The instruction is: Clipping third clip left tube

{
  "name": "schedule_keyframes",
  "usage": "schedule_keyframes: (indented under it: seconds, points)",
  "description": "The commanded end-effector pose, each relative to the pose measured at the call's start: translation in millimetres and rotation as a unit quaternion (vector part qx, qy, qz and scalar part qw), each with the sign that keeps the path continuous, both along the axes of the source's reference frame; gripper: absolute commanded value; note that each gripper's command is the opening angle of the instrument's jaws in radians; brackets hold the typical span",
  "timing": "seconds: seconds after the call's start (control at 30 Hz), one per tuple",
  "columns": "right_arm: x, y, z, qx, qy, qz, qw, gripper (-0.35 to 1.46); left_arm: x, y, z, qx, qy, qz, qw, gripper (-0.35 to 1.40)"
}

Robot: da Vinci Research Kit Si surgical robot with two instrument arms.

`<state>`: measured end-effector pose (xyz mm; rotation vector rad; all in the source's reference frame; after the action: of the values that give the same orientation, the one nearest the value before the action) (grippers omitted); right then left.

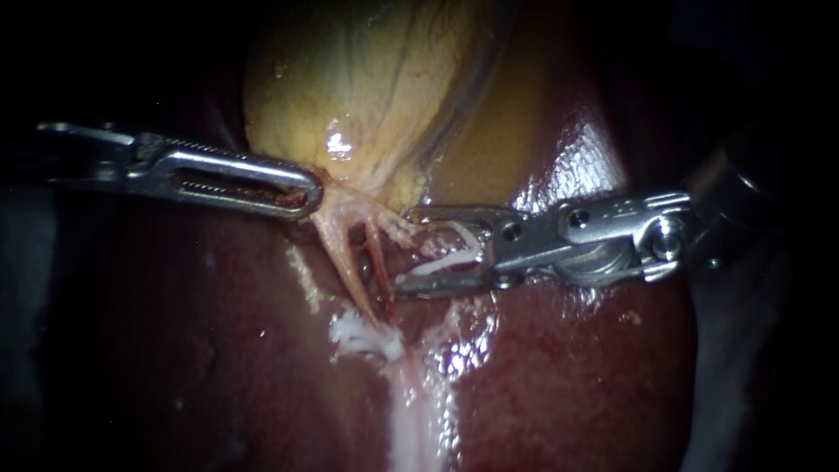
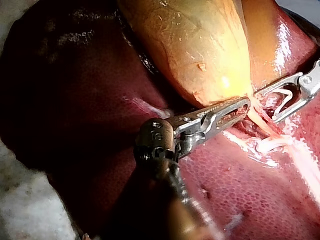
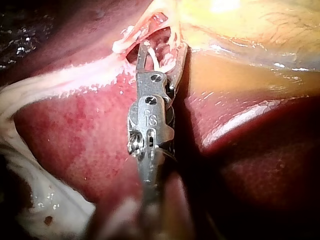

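My left instrument (image 1: 301, 188) comes in from the left, its long slotted jaws shut on the pale tissue where the gallbladder (image 1: 367, 79) narrows. Two tubes run down from there: a pale left tube (image 1: 341, 253) and a thin red right tube (image 1: 378, 262). My right instrument (image 1: 404, 249) comes in from the right, its jaws wide apart and holding a white clip (image 1: 450, 260) between them. The jaw tips reach the red tube; the pale tube lies just beyond. White clips (image 1: 363, 336) sit lower on the tubes. In the right wrist view the jaws (image 3: 164, 47) straddle the white clip.
Dark red liver (image 1: 218, 350) lies beside and below the tubes. A whitish band of tissue (image 1: 415, 419) runs down from the clipped spot. In the left wrist view my left instrument (image 2: 240, 111) lies under the gallbladder (image 2: 200, 45), with my right instrument (image 2: 266, 106) just beyond it.
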<state>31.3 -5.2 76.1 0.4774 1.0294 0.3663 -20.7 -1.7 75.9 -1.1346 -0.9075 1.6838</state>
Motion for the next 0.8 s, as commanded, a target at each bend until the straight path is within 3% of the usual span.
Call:
schedule_keyframes:
  seconds: [0.03,0.8]
  points:
    - [-0.1,-0.1,-0.1,0.004,0.002,0.002,1.0,0.44,0.0,0.0,0.0,0.0,0.0,0.0,1.0,-0.35]
    - [-0.6,-0.6,-2.0,0.036,0.036,0.004,0.9987,0.44,0.1,0.0,0.0,0.0,0.0,0.0,1.0,-0.35]
